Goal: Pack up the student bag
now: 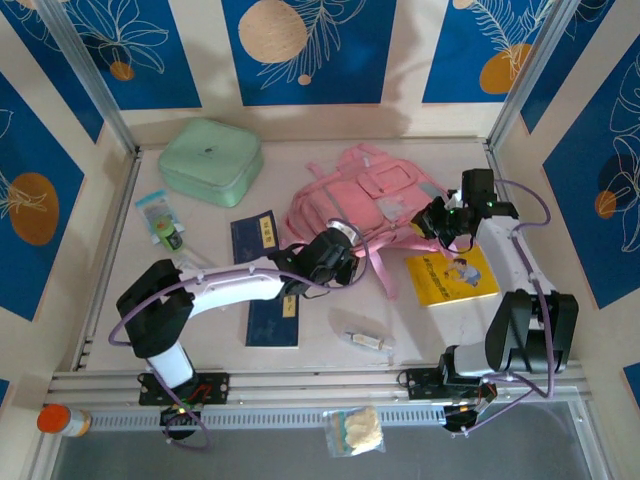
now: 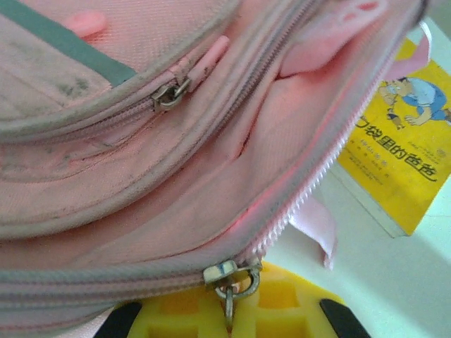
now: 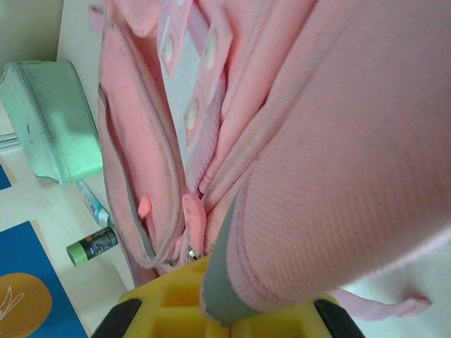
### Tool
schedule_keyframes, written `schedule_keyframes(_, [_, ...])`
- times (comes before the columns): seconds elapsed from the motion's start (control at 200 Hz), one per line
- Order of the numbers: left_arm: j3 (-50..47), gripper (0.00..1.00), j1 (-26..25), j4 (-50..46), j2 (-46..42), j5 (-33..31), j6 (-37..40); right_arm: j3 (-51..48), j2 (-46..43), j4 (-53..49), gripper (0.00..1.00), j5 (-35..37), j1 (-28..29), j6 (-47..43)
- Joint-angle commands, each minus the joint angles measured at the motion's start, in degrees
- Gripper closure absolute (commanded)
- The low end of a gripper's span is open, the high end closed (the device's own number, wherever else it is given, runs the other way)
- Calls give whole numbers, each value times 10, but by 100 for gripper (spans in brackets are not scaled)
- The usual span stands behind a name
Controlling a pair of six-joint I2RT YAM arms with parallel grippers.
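The student bag (image 1: 372,195) is laid at the centre of the worktop (image 1: 320,362). It is judged soft and floppy, and best taken at the firmer zip edge. The left gripper (image 1: 335,252) and the right gripper (image 1: 440,222) are held closed, with pink fabric lying between the fingers.
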Motion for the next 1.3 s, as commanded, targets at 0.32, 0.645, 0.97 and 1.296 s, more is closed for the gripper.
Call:
schedule_keyframes(0.32, [97, 100, 6, -34, 40, 65, -13, -93, -109, 40, 37, -89, -20, 42])
schedule_keyframes(0.645, [105, 100, 4, -19, 47, 89, -31, -234, -131, 226, 30, -51, 97, 266])
schedule_keyframes(0.97, [118, 100, -3, -23, 43, 110, -14, -155, -46, 200, 75, 9, 102, 179])
schedule_keyframes(1.296, [65, 100, 1, -88, -29, 60, 28, -32, 9, 70, 100, 1, -10, 6])
